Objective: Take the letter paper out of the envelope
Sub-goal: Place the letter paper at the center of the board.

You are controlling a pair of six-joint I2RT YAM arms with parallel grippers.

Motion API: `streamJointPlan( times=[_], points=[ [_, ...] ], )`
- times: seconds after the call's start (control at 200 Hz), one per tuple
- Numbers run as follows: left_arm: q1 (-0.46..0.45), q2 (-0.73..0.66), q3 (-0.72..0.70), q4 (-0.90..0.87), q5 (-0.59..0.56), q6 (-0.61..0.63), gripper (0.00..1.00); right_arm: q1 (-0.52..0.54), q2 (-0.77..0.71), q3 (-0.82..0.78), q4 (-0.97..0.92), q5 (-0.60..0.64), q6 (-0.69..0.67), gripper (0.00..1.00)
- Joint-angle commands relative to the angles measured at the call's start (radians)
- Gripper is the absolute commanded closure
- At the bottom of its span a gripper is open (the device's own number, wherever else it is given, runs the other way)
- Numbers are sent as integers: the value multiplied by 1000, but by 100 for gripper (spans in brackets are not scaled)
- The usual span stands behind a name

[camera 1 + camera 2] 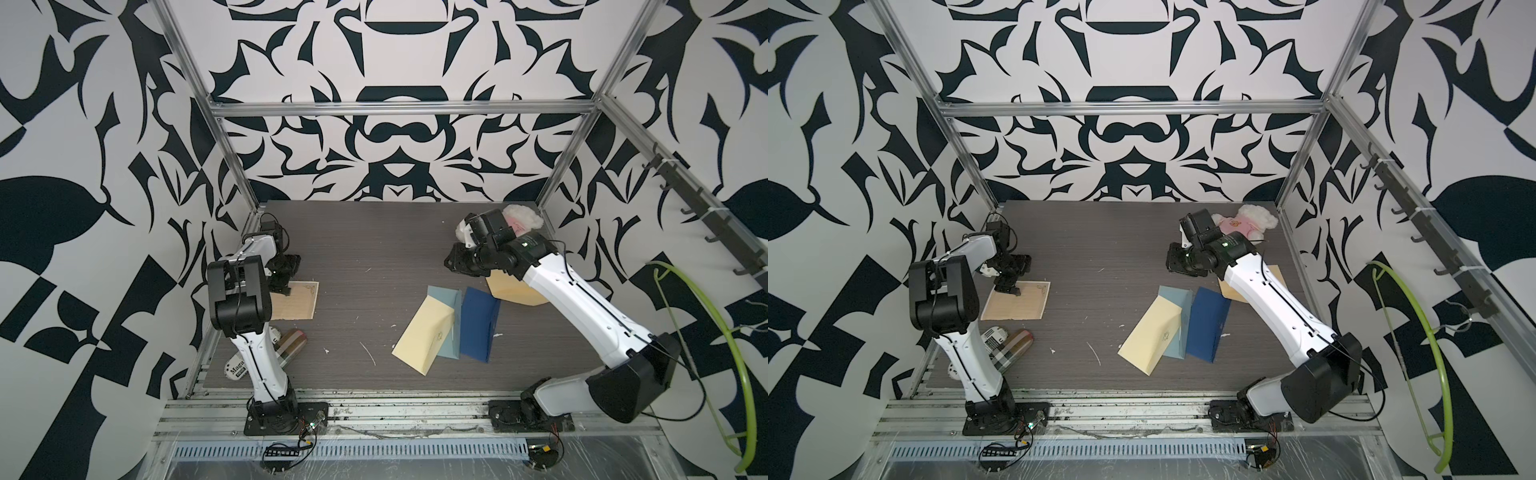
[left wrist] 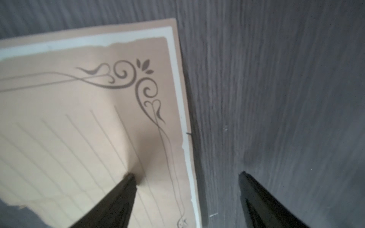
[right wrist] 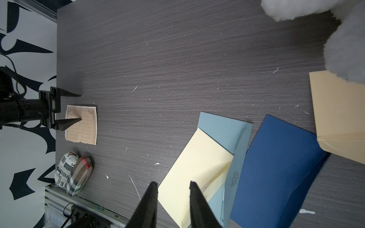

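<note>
Letter paper [image 1: 297,300] | flat on desk [image 1: 365,249], apart from envelopes [image 1: 428,328] | left hand [image 2: 186,173] open astride its edge | right hand [image 3: 173,182] slightly open, empty

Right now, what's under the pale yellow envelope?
A light blue envelope lies under the yellow envelope, sticking out past its far and right sides. Its middle is covered, so anything else beneath is hidden.

Even, diffuse light from above, moderately bright, with soft shadows.
Both top views are sharp mid-frame, with wide-angle stretch toward the edges. The left wrist view is soft: the table [image 2: 276,98] grain is smeared, the left hand [image 2: 186,173] fingertips are out of focus, and a dim shadow falls on the letter paper [image 2: 79,138] beside one tip. The right wrist view is crisp, except the plush toy [image 3: 345,49], which is close-up, defocused and grey.
</note>
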Motion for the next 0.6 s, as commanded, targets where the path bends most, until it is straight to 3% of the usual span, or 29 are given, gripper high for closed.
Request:
streamJointPlan(
  times=[0.0, 0.055, 0.41, 0.595],
  points=[
    [1, -46, -22, 1, 28, -8, 5, 6, -41, -12, 33, 19, 22, 69],
    [-1, -65, -25, -1, 30, -13, 0, 6, -45, -19, 36, 20, 25, 69],
    [-6, -181, -30, 11, 58, -40, 1, 10, -70, -61, 49, 29, 35, 70],
    [-45, -229, 7, 3, 42, -8, 1, 26, -100, -90, 36, 97, 82, 70]
  ],
)
